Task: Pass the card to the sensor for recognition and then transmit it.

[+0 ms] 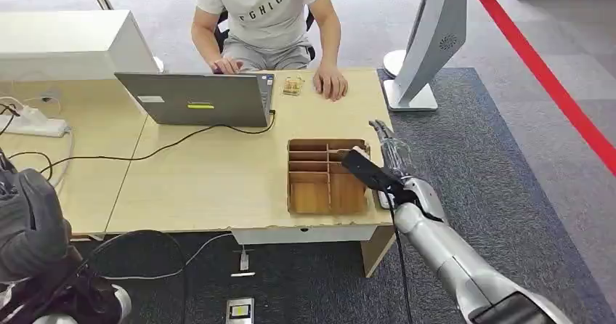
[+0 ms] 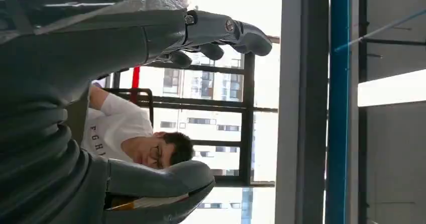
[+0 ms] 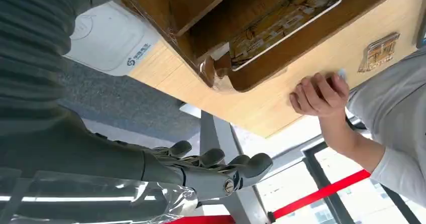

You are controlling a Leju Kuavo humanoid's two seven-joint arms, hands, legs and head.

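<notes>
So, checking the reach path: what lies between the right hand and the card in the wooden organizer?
In the right wrist view, just the wooden organizer's wall separates the right hand from the card.

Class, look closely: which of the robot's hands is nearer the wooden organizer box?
Right. The right hand hovers at the wooden organizer box's far right corner; the left hand is raised well away.

One laptop [image 1: 200, 100], one wooden divided tray [image 1: 327, 176], one card [image 3: 284, 20] in it, one white sensor pad [image 3: 108, 38], one power strip [image 1: 33, 124], one seated person [image 1: 265, 11], two robot hands [image 1: 383, 142] [image 2: 221, 35].
</notes>
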